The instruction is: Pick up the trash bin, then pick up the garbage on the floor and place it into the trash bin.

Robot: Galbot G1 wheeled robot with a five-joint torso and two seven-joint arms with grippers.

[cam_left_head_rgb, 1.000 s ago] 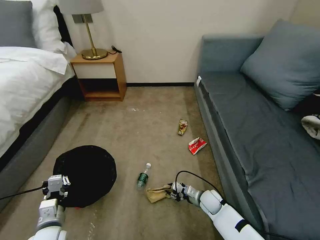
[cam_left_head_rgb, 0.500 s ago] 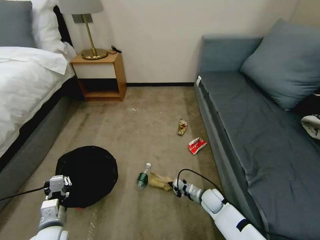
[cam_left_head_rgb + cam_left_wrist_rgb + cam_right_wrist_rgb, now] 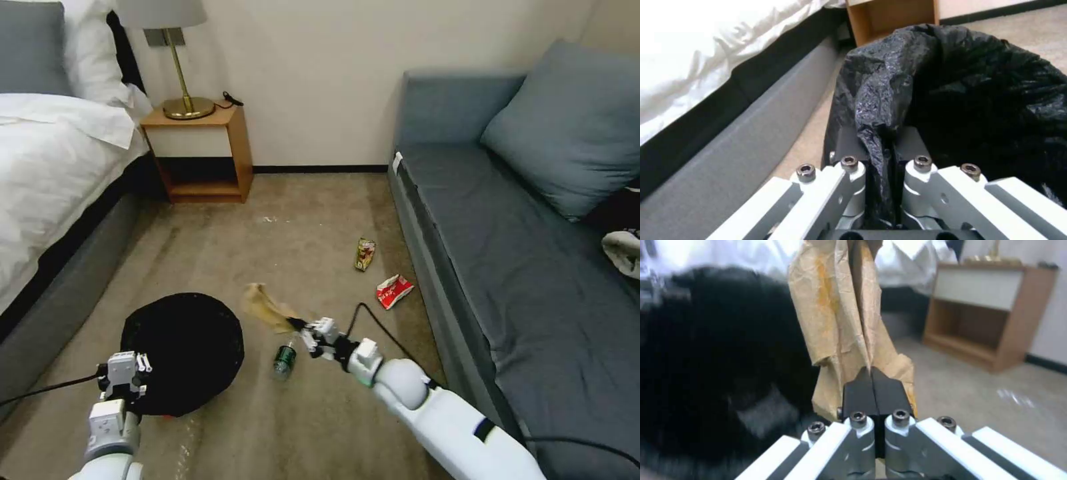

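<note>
Carpet; right gripper (image 3: 298, 326) jaws pinching paper bag (image 3: 265, 308) beside trash bin (image 3: 183, 351), left gripper (image 3: 125, 389) clamping its rim.

Around the trash bin (image 3: 183, 353) the carpet lies bare toward the nightstand (image 3: 200, 152); the bed (image 3: 60, 193) frame walls its left side closely. To its right the bottle (image 3: 285, 360) lies on the floor, with two wrappers (image 3: 393, 291) farther off by the sofa (image 3: 507, 220), which closes that side

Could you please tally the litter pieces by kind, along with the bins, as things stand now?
Bottle: 1
Brown paper bag, held by the right gripper: 1
Wrappers, red-white wrapper and yellow-green wrapper: 2
Trash bin, held by the left gripper: 1
Total: 5
</note>
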